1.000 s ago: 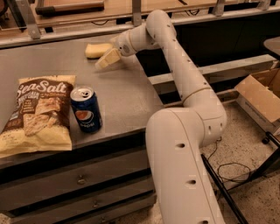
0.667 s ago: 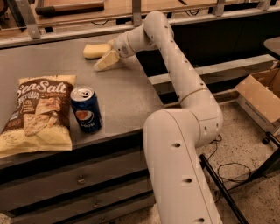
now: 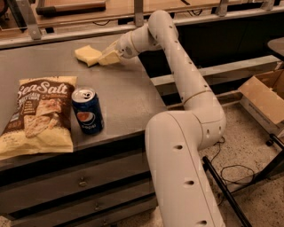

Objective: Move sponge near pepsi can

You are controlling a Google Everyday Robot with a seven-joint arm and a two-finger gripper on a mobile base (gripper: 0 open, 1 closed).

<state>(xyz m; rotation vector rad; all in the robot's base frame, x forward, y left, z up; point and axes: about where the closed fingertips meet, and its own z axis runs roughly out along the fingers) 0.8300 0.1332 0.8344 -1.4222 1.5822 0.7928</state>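
The sponge (image 3: 87,54), a pale-yellow foam block, lies at the back of the grey table (image 3: 128,99). My gripper (image 3: 108,57) is low over the table at the sponge's right end and touches or slightly overlaps it. The pepsi can (image 3: 88,111), dark blue with a silver top, stands upright near the table's front edge, well in front of the sponge. The arm (image 3: 177,66) reaches in from the right over the table's right edge.
A large yellow-and-brown Sea Salt chip bag (image 3: 40,116) lies flat just left of the can. A rail with metal posts (image 3: 138,11) runs behind the table. A cardboard box (image 3: 264,95) and cables sit on the floor at the right.
The gripper has shifted slightly left along the back of the table, and the sponge now lies a little further left too. The can and the chip bag have not moved.
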